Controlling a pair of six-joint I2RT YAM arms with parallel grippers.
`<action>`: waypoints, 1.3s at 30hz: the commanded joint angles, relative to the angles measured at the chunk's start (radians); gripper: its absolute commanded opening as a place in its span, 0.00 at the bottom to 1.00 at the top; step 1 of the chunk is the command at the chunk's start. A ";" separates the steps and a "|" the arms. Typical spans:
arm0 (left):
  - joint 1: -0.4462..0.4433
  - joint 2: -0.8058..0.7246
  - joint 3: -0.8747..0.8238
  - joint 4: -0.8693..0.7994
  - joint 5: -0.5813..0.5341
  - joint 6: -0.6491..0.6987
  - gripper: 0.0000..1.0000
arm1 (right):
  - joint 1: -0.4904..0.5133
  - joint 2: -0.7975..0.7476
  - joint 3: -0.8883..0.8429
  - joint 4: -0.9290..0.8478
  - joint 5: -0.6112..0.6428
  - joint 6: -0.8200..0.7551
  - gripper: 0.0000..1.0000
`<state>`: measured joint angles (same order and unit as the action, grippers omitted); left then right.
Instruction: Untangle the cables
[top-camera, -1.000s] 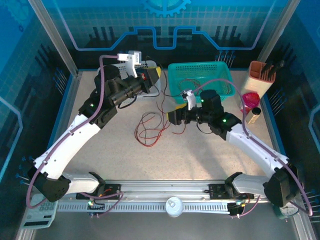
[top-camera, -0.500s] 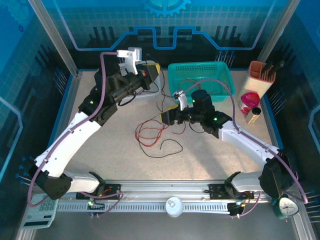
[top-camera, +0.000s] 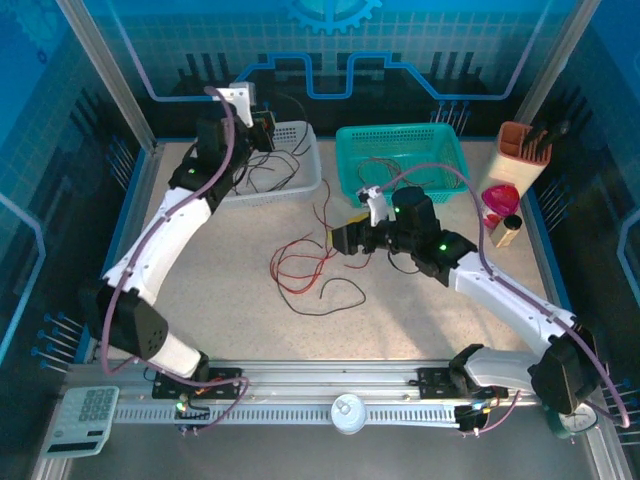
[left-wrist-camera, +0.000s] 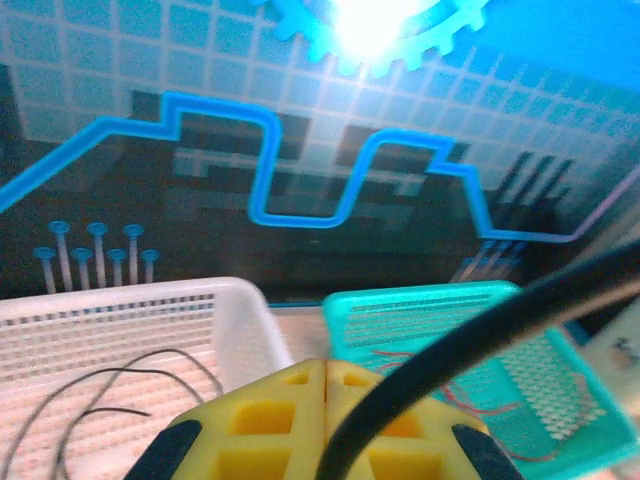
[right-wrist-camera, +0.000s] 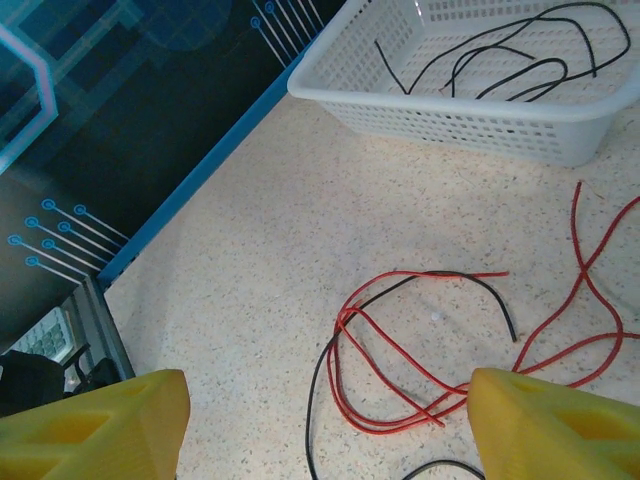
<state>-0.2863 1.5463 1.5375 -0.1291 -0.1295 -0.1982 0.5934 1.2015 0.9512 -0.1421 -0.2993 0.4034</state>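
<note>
The table (top-camera: 420, 320) is pale and speckled like sand, and dark blue walls (top-camera: 330, 40) with glowing lines stand around it. At the far side sit two plastic baskets full of little holes: a white basket (top-camera: 300, 180) on the left and a teal basket (top-camera: 350, 165) beside it.

The cables (top-camera: 300, 265) lie loose in the middle of the table. They are very thin and bendy. Most are red, curled into round loops on top of each other. One red strand runs away from the loops toward the gap between the two baskets, so the whole bunch stretches from far to near. A black strand curls off at the near end.

More black cables (top-camera: 262, 172) lie in wavy loops inside the white basket, and some red wires (top-camera: 385, 165) sit in the teal one.

The right gripper (top-camera: 335, 238) is just to the right of the loops and points left at them. Its jaws stand wide open and hold nothing. In the right wrist view the red loops (right-wrist-camera: 400, 340) lie on the table between its two yellow fingers (right-wrist-camera: 100, 425).

The left gripper (top-camera: 266, 122) is up over the far edge of the white basket, well apart from the bunch on the table. Its yellow fingers (left-wrist-camera: 290, 410) are pressed together. A dark, blurry strand crosses in front of them, and I cannot tell if it is pinched.
</note>
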 joint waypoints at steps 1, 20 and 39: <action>0.026 0.064 0.067 0.025 -0.142 0.162 0.00 | -0.007 -0.042 -0.021 -0.054 0.030 0.004 0.75; 0.102 0.538 0.297 -0.014 -0.442 0.543 0.00 | -0.031 -0.161 -0.055 -0.185 0.061 0.000 0.75; 0.133 0.739 0.656 -0.489 -0.114 0.258 0.67 | -0.047 -0.182 -0.066 -0.227 0.066 0.005 0.75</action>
<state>-0.1734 2.3383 2.1365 -0.5533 -0.3130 0.1497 0.5598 1.0187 0.8974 -0.3519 -0.2386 0.4034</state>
